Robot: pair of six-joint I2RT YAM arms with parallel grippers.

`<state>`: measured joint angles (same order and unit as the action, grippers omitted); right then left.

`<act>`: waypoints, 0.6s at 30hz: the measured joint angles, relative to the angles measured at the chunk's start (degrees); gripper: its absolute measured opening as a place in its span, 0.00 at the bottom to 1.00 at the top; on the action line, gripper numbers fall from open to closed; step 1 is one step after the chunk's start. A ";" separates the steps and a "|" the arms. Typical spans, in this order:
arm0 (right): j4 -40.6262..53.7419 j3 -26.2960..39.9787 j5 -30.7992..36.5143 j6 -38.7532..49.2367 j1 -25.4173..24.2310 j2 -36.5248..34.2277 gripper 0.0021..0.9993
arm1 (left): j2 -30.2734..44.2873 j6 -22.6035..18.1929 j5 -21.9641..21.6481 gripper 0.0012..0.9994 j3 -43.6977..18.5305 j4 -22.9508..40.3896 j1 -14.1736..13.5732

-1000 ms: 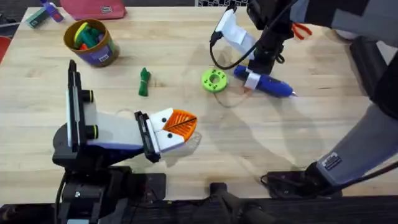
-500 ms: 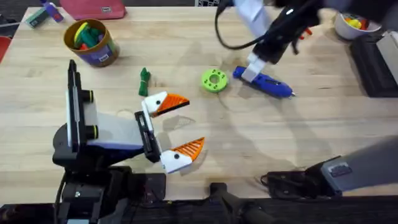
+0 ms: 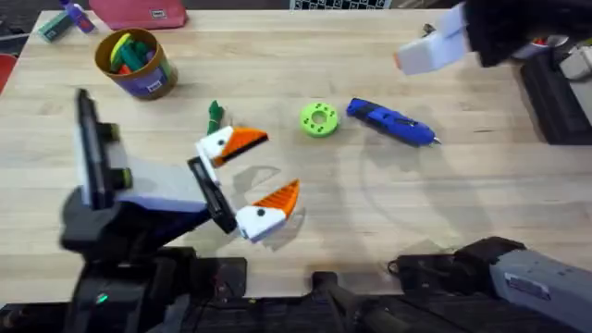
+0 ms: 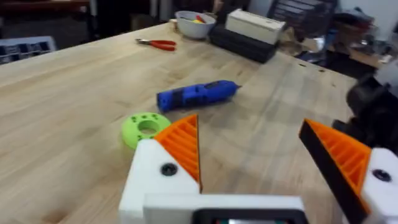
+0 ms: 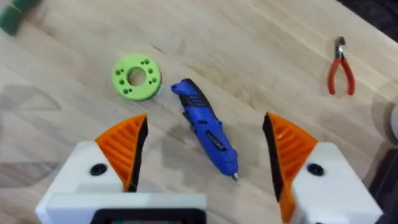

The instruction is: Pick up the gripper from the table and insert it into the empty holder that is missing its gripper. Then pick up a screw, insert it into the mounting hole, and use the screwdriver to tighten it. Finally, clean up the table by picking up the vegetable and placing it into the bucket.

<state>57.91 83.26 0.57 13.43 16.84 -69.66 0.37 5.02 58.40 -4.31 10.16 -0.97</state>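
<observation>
Screwdriver (image 3: 392, 122): lies flat on the tabletop (image 3: 370, 203) in the upper centre-right of the overhead frame, silver tip toward the right, free of both arms. A lime-green disc with holes (image 3: 319, 119) sits just beside its left end.

Vegetable (image 3: 215, 113): lies on the tabletop left of the disc, close to the upper finger of the left gripper (image 3: 248, 180).

Bucket (image 3: 135, 63): stands at the upper left, toys showing at its mouth.

Left gripper: low over the tabletop at lower centre-left, fingers spread wide, nothing between them. In the left wrist view both fingers (image 4: 181, 149) carry orange ribbed pads on white blocks.

Right gripper (image 5: 205, 152): fingers wide apart and empty; in the right wrist view the screwdriver lies between them on the tabletop below. Red-handled pliers (image 5: 340, 70) lie well apart toward the upper right of that frame.
</observation>
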 joint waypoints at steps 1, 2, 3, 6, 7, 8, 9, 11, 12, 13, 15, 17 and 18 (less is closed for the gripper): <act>0.64 0.00 -0.03 -1.17 0.00 1.77 0.99 | 0.32 -0.39 -1.59 0.99 -2.02 2.35 0.09; 1.19 0.00 -0.04 -2.09 0.00 3.16 0.99 | 1.13 -1.23 -3.46 0.99 -4.77 5.77 0.14; 1.88 0.00 -0.13 -3.29 0.00 4.74 0.99 | 2.18 -2.11 -5.07 0.99 -7.18 8.30 0.17; 2.68 -0.08 -1.12 -6.23 -0.02 8.83 0.99 | 7.40 -5.92 -11.04 0.99 -16.20 17.59 0.22; 2.32 -0.43 -1.88 -7.04 -0.02 10.32 0.99 | 9.86 -7.30 -13.18 0.99 -19.51 20.63 0.22; 1.89 -1.11 -2.60 -7.73 -0.02 11.82 0.99 | 12.08 -8.39 -15.11 0.99 -22.27 23.02 0.22; 1.58 -2.13 -3.27 -8.38 -0.02 13.40 0.99 | 14.78 -9.50 -17.14 0.99 -25.43 25.58 0.22; 0.79 -5.05 -4.16 -9.72 -0.02 16.72 0.99 | 20.34 -11.10 -20.96 0.99 -31.41 29.98 0.22; 0.46 -7.02 -4.55 -10.42 -0.02 18.47 0.99 | 23.09 -11.74 -22.73 0.99 -34.20 31.67 0.22; 0.19 -8.93 -4.81 -11.00 -0.02 20.07 0.99 | 26.25 -12.26 -24.70 0.99 -37.34 33.70 0.22; -0.83 -13.10 -5.15 -12.11 -0.02 23.00 0.99 | 31.70 -12.95 -27.97 0.99 -42.48 37.34 0.22; -1.66 -17.04 -5.40 -13.14 -0.02 25.29 0.99 | 37.32 -13.43 -30.88 0.99 -47.37 40.60 0.26; -1.96 -18.67 -5.46 -13.53 -0.02 26.09 0.99 | 39.75 -13.65 -31.91 0.99 -49.30 41.79 0.26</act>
<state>55.95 64.60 -4.89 -0.09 16.82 -43.56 40.11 -8.63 26.48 -53.61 51.94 -0.71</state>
